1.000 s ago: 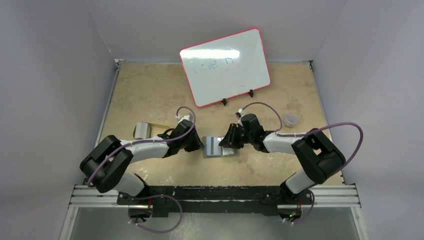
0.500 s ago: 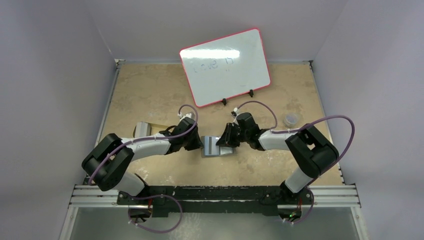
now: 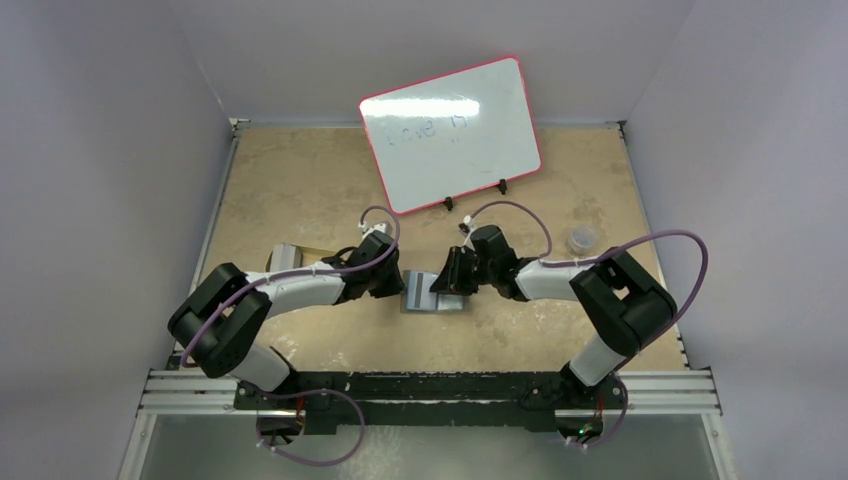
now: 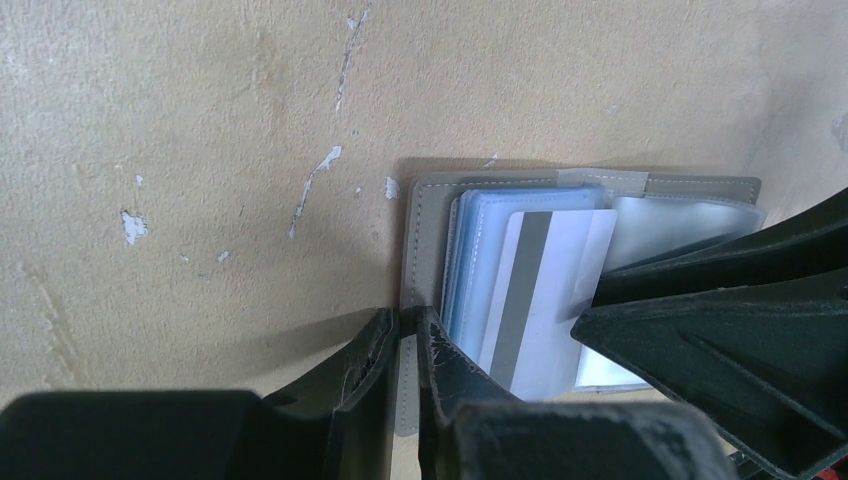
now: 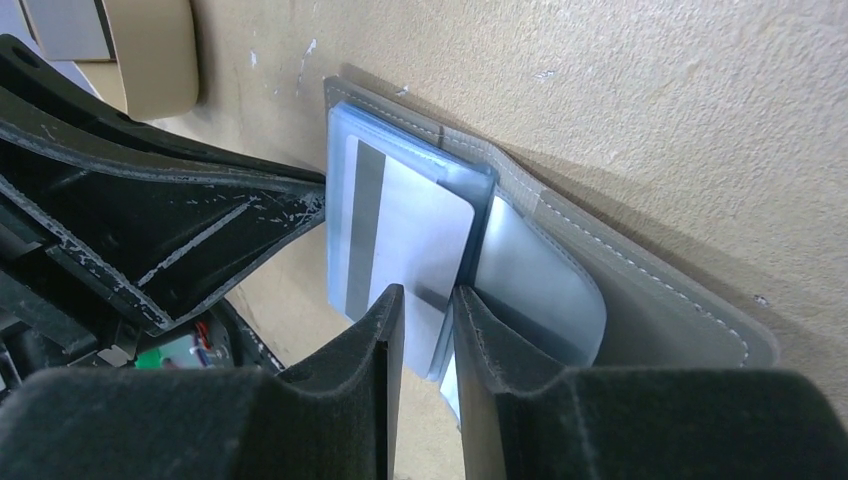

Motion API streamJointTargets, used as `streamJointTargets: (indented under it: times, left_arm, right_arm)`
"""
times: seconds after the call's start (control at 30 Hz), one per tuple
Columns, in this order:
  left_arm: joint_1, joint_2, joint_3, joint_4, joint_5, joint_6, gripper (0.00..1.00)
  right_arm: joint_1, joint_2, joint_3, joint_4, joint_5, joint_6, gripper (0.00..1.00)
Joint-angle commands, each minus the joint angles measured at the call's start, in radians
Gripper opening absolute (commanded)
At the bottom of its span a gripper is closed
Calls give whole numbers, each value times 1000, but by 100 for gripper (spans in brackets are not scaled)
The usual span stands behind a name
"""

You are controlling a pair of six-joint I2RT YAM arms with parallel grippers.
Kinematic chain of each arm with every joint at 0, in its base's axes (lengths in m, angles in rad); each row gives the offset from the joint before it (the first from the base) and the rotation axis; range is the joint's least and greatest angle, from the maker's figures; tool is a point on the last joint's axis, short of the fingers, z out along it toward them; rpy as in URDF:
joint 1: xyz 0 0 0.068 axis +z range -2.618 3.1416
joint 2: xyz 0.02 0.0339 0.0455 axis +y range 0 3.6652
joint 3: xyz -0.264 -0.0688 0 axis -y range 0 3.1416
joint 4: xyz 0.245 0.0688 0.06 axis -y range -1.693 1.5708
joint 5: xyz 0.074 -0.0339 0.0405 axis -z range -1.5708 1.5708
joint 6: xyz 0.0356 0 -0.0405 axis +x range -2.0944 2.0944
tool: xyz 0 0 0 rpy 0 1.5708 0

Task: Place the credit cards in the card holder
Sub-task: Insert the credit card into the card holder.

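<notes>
Between the nearly closed fingers of the left claw (image 4: 405, 325) sits the grey border of the card holder (image 4: 425, 225), pinched at its edge. The right claw (image 5: 428, 305) is part open at the edge of a white credit card (image 5: 400, 220) with a grey stripe. The card lies over the holder's blue-grey pockets, and how far it is tucked in is unclear. The holder lies open mid-tabletop (image 4: 200, 150) between both arms. A gold tin (image 3: 288, 258) rests to the left, and a whiteboard (image 3: 450, 135) stands behind.
</notes>
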Motion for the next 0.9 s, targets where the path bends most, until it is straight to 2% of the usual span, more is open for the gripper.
streamJointTargets:
  times: [0.0,0.13,0.3,0.43,0.5,0.87]
  left_arm:
    - [-3,12,20,35,18,13,11]
    - [-4,13,21,33,19,14,11]
    - [-3,-16,30,-10,-13,12,12]
    - [-3,-66,47,-61,-48,8,17]
    - [-3,-91,48,-61,-48,-6,22]
    - [-3,-191,-32,144,15,-77,37]
  right_arm:
    - [17,8,52,14,-26,-46,27]
    - [17,-3,76,-29,-17,-89,27]
    - [17,-28,99,-171,47,-90,26]
    - [17,-65,92,-203,61,-65,33]
    - [17,-83,86,-210,63,-53,33]
    - [17,-84,81,-229,126,-59,12]
